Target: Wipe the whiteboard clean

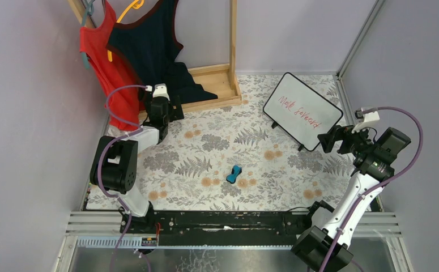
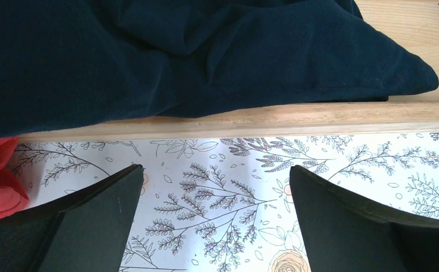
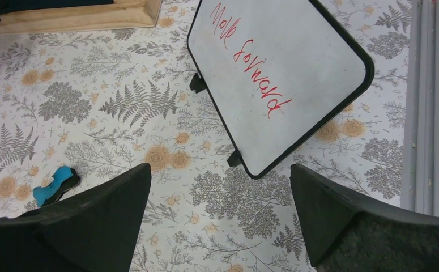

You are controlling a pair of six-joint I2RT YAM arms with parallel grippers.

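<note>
The whiteboard (image 1: pixel 302 110) stands tilted on small black feet at the back right of the floral table, with red handwriting across it. In the right wrist view the whiteboard (image 3: pixel 296 73) fills the upper middle. A small blue eraser (image 1: pixel 233 174) lies on the cloth near the table's centre; the same eraser (image 3: pixel 54 186) shows at the left edge of the right wrist view. My right gripper (image 1: pixel 329 137) hovers open just right of the board's near corner, nothing between its fingers (image 3: pixel 101 218). My left gripper (image 1: pixel 165 109) is open at the back left, over the cloth beside the wooden base.
A wooden clothes rack (image 1: pixel 220 79) stands at the back, with a red top (image 1: pixel 101 56) and a dark navy garment (image 1: pixel 149 51) hanging from it. The navy cloth (image 2: pixel 177 56) drapes over the rack's base rail (image 2: pixel 319 116). Walls close in left and right.
</note>
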